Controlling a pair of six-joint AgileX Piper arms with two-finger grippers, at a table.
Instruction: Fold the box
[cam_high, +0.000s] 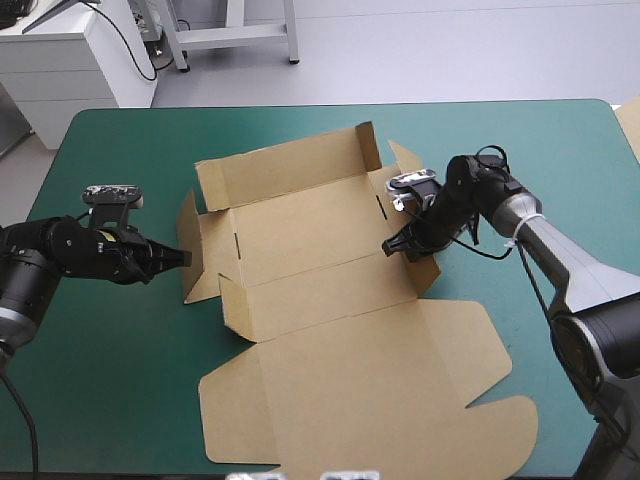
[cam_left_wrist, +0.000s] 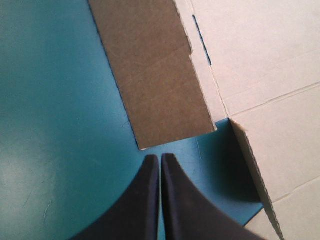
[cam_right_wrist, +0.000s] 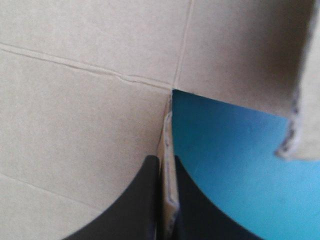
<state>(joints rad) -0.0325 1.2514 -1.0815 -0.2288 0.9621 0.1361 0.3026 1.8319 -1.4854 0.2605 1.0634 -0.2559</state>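
A board wall stands raised along the far long side of the box (cam_high: 310, 235), which sits near the middle of the bench (cam_high: 110, 400) on its teal-green cover. The far wall (cam_high: 290, 168) leans a little outward, and the near wall (cam_high: 320, 298) lies flat between the base and the lid (cam_high: 370, 400). The lid lies flat on the cover toward the bench's near edge, its outer corners rounded.

At the box's left end the left side flap (cam_high: 192, 228) is tilted up from the base. The left end effector (cam_high: 183, 257) is well above the cover just outside that flap, with its black fingers (cam_left_wrist: 145, 200) pressed together into one point and nothing between them. The tip is just beside the flap's outer face; whether it touches cannot be told. In the left wrist view a narrow slot (cam_left_wrist: 201, 40) shows in the base beside the flap's fold.

At the box's right end the right end effector (cam_high: 398, 246) reaches in over the base. Its fingers are all but closed, with the edge of the near wall's right end flap (cam_right_wrist: 168, 200) pinched between them. That flap stands up from the near wall's end, and bare cover shows just beyond it
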